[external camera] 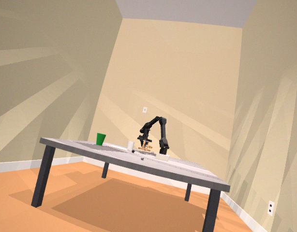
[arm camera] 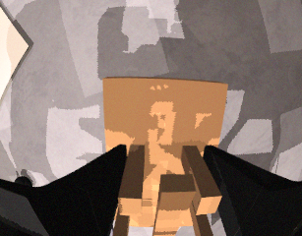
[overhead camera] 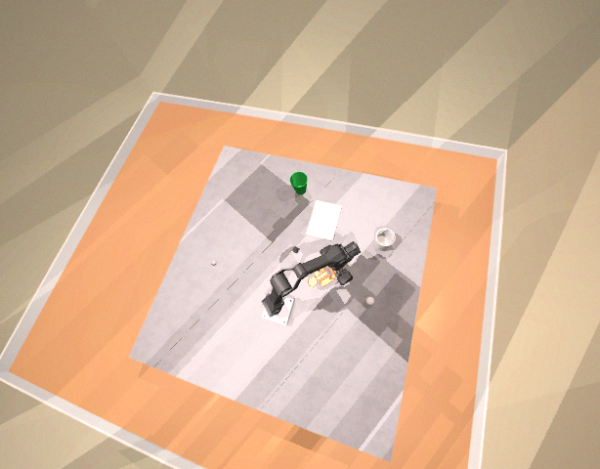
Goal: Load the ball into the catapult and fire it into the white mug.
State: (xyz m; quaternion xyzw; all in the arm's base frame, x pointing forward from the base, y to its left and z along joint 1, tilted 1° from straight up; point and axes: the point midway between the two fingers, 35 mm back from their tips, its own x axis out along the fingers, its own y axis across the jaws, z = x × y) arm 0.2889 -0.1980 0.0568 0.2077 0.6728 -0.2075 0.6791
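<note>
Gripper [arm camera: 162, 157] is clamped on the wooden catapult [arm camera: 165, 138] frame, fingers pressing its two side rails. Catapult is held a little above mid-table just beside the arm's base; white mug [overhead camera: 385, 236] at its 2 o'clock, pale ball [overhead camera: 369, 300] at its 4 o'clock, both apart from it.
</note>
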